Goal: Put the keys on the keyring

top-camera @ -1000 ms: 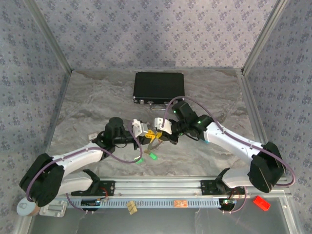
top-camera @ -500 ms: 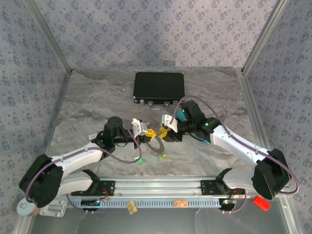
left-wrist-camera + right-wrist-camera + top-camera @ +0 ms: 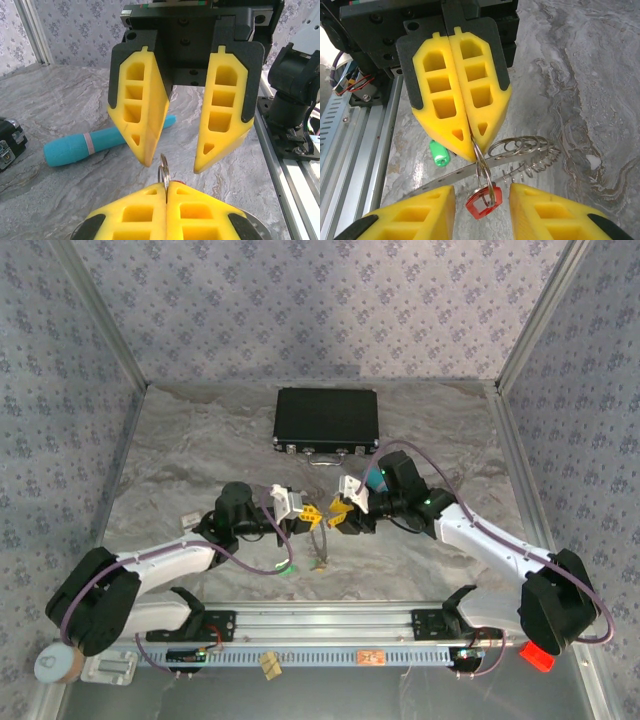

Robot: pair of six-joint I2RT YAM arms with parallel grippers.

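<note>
Fingers of the left gripper stay clenched on the thin silvery split keyring. The right gripper, clamped against it a second ago, has let go and drawn back rightward, its fingers now spread just short of the ring. Bare marbled worktop lies open to the left, the flat black case sits well apart at the far edge, and an aluminium rail bounds the near one. The ring hangs upright, edge-on to the left wrist camera, with a red plastic-headed key at its low end. A green-headed key lies on the worktop nearby.
</note>
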